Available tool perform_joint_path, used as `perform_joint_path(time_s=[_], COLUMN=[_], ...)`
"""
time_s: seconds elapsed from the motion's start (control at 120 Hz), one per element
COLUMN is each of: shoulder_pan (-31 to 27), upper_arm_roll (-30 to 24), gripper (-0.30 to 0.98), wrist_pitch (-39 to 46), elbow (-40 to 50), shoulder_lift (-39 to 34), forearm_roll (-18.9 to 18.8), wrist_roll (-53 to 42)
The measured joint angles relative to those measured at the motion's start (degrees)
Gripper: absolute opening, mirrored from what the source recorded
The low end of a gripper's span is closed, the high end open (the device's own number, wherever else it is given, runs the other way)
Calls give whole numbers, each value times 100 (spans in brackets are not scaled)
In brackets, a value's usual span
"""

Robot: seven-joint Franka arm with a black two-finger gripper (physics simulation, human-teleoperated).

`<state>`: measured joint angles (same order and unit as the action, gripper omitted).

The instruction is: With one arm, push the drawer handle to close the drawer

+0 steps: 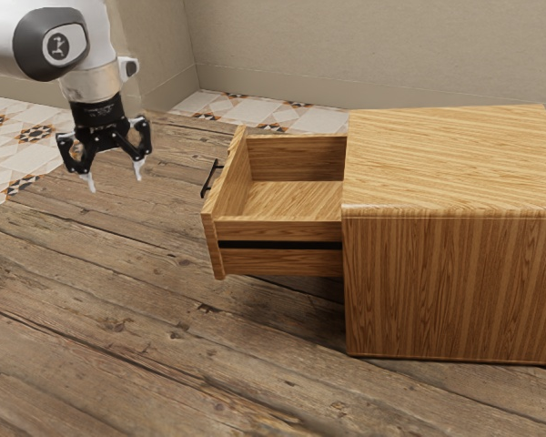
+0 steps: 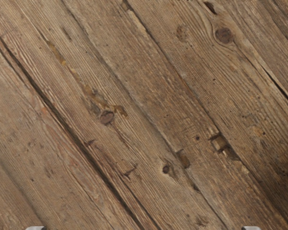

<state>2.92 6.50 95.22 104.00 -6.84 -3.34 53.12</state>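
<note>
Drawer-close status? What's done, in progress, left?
Done: none of the closing shows; the drawer stands well out of the wooden cabinet.
In hand: nothing. The gripper is open, in the air on the handle side, clear of the black bar handle.
Left: reach the handle, then push until the drawer front meets the cabinet.

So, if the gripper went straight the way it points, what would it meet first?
Most likely the wooden planks: the gripper points down at them, with the drawer off to the side. How far down is unclear.
</note>
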Motion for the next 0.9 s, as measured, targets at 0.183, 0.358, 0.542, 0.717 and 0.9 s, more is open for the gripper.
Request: perform_joint_path(time_s=[0.183, 0.358, 0.542, 0.717, 0.9], shoulder_pan=[23, -177, -346, -494, -89], upper_arm_roll=[-4, 0, -3, -72, -196], gripper=[8, -4, -8, -9, -10], wrist_pitch=[988, 1861, 2339, 2665, 2897], elbow=[195, 206, 206, 189, 184], shoulder_lift=[314, 538, 656, 928, 1077], forearm_roll=[181, 189, 169, 110, -1], wrist_roll=[1795, 3402, 4679, 5501, 5872])
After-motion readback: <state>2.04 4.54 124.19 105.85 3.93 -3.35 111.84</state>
